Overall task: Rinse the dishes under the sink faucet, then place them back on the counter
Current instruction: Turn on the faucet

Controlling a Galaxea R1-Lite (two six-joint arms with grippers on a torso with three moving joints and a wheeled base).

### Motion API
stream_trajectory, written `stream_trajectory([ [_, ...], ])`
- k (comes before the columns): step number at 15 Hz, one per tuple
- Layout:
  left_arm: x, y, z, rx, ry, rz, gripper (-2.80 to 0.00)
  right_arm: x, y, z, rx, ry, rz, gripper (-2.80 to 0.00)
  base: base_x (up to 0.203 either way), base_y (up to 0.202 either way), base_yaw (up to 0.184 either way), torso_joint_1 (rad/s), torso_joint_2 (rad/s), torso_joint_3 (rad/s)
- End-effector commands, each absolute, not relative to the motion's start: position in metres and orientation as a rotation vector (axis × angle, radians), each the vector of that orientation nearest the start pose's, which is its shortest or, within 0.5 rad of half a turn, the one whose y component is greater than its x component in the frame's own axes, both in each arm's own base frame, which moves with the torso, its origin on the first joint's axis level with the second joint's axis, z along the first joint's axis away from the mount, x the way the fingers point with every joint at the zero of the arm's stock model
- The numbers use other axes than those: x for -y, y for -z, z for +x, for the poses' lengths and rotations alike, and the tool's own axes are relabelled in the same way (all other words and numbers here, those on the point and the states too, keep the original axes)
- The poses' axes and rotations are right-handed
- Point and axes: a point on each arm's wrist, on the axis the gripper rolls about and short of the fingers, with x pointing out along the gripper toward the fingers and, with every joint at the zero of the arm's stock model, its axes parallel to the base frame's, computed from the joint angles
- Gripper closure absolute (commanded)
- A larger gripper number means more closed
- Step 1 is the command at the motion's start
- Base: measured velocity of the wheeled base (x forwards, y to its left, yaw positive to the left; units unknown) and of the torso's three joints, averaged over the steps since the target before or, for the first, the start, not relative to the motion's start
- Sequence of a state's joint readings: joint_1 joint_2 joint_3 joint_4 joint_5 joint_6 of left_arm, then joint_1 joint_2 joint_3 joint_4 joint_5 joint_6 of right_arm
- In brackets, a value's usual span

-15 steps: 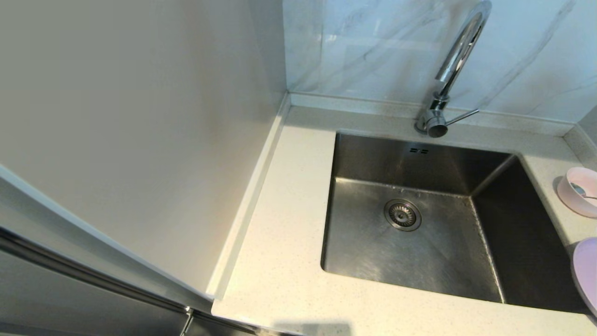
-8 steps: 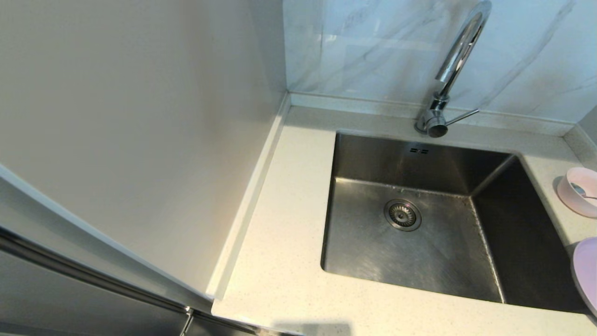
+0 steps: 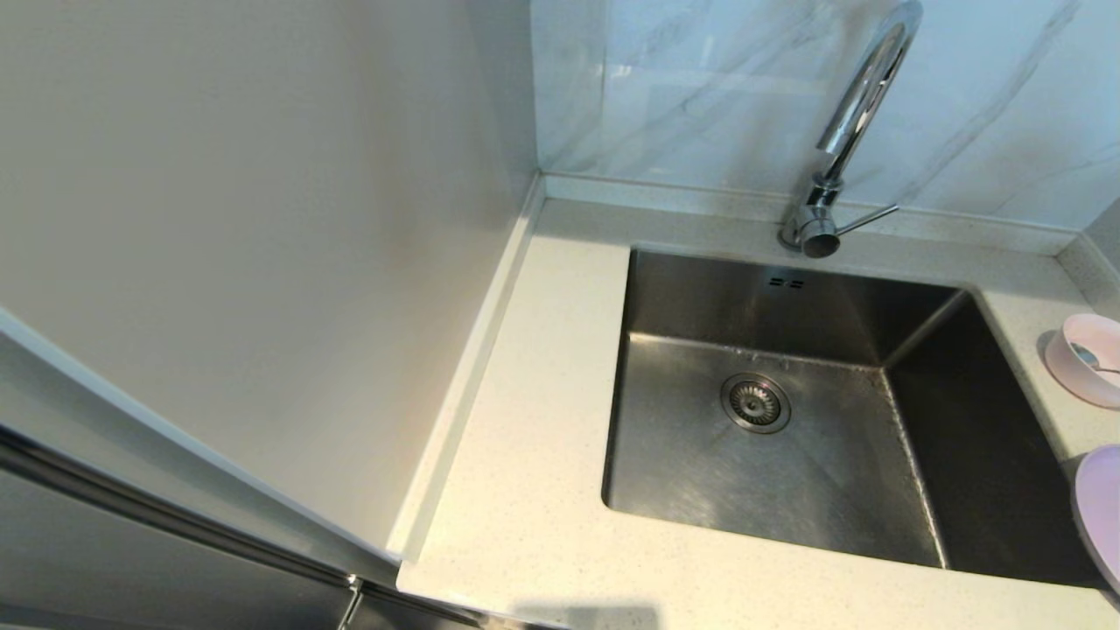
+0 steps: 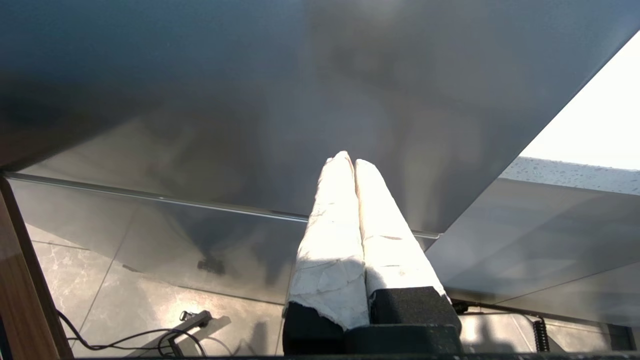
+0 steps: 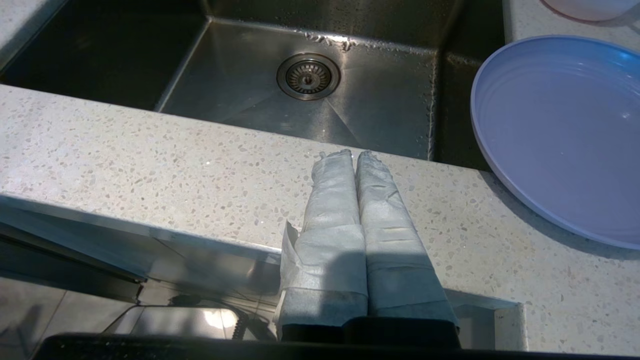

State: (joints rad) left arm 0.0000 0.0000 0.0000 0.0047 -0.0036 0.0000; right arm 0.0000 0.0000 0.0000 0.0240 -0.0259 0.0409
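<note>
Only the wrist views showed the grippers: the right gripper [image 5: 354, 154] was clenched empty over the counter [image 5: 150, 170] in front of the sink [image 3: 840, 490]; the left gripper [image 4: 349, 159], pressed closed, faced a cabinet panel [image 4: 250, 100]. Right of the sink lay the plate [image 5: 560, 130], then the bowl [image 3: 1089, 354]; the faucet [image 3: 844, 131] stood behind.

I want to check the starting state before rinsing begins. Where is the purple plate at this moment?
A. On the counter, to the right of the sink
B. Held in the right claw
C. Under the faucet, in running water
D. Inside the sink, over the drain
A: the purple plate lies on the counter right of the sink, whose basin holds no dish, and the right claw is shut on nothing.
</note>
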Motion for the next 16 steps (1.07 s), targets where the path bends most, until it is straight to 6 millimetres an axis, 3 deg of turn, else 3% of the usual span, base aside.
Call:
stream_trajectory([
  [1, 0.0001, -0.075, -0.0228, -0.005, 0.005, 0.0, 0.0, 0.0006, -0.0709, -0.0222, -0.033, 0.027, 0.041, 0.0, 0.0, 0.0, 0.0, 0.0, 0.0, 0.0],
  [16, 0.0001, -0.075, -0.0228, -0.005, 0.004, 0.0, 0.0, 0.0006, -0.071, -0.0222, -0.032, 0.025, 0.043, 0.0, 0.0, 0.0, 0.0, 0.0, 0.0, 0.0],
])
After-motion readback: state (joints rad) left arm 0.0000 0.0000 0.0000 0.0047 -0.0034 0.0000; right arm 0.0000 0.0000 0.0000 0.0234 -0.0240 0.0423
